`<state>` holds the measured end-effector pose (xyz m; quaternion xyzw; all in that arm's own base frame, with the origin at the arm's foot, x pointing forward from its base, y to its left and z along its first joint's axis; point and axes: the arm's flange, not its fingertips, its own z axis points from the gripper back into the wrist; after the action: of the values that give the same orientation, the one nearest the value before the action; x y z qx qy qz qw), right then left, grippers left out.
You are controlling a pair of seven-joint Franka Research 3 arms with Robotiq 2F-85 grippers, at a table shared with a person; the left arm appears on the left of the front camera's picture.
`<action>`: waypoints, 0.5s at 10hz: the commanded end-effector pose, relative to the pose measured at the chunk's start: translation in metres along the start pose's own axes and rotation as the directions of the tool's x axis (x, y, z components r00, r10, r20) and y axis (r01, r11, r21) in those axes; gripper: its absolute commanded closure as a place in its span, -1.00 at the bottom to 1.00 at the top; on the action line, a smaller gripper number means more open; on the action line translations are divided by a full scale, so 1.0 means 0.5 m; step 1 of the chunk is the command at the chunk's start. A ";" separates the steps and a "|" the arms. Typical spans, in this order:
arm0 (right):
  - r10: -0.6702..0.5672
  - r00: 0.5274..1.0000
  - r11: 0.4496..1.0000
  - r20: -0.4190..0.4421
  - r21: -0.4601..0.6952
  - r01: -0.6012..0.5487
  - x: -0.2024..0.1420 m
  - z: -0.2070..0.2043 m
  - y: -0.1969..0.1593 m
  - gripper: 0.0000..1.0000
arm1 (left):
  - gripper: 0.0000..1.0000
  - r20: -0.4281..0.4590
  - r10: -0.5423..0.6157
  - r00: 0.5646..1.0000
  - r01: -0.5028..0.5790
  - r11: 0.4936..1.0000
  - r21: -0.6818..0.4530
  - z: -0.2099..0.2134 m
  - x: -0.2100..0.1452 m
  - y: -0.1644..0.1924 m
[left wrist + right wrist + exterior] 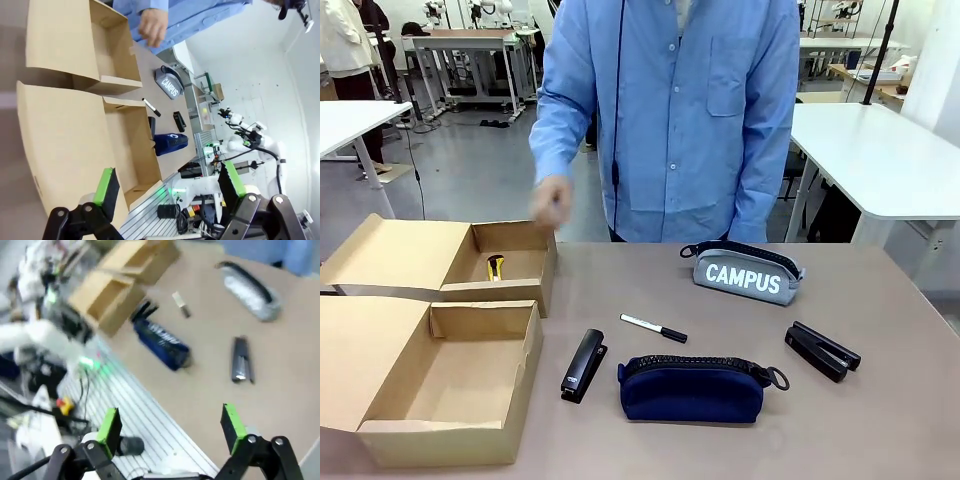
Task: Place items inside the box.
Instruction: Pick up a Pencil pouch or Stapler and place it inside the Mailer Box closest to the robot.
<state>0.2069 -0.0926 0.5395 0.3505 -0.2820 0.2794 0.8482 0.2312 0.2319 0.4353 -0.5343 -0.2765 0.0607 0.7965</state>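
Observation:
Two open cardboard boxes stand at the table's left. The far box (525, 285) holds a yellow-black utility knife (495, 266); the near box (520, 385) has nothing in it. On the table lie a black stapler (583, 365), a white marker (654, 328), a navy pouch (695, 388), a grey CAMPUS pouch (745, 273) and a black clip-like tool (822, 350). A person's hand (552, 202) hovers over the far box. My left gripper (169, 184) is open, high off the boxes' end. My right gripper (171, 427) is open above the table edge, short of the navy pouch (161, 344).
The person in a blue shirt (670, 110) stands at the far edge. The box flaps (360, 340) spread out to the left. Bare tabletop (880, 430) lies at the front right. The right wrist view is motion-blurred.

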 end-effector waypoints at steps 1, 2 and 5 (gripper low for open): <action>0.385 0.904 0.921 -0.187 0.149 -0.361 0.027 -0.237 0.139 -1.00 | -1.00 0.018 -0.025 1.000 0.025 0.999 -0.025 0.002 0.002 -0.003; 0.513 0.810 0.857 -0.285 0.219 -0.466 0.034 -0.318 0.204 -1.00 | -1.00 0.018 -0.025 1.000 0.025 0.999 -0.025 0.002 0.002 -0.003; 0.691 0.624 0.722 -0.364 0.398 -0.566 -0.005 -0.524 0.303 -1.00 | -1.00 0.018 -0.025 1.000 0.025 0.999 -0.025 0.002 0.002 -0.003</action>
<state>0.1853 0.1933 0.5079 0.2617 -0.1033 0.6321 0.7220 0.2313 0.2320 0.4356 -0.5343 -0.2765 0.0605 0.7965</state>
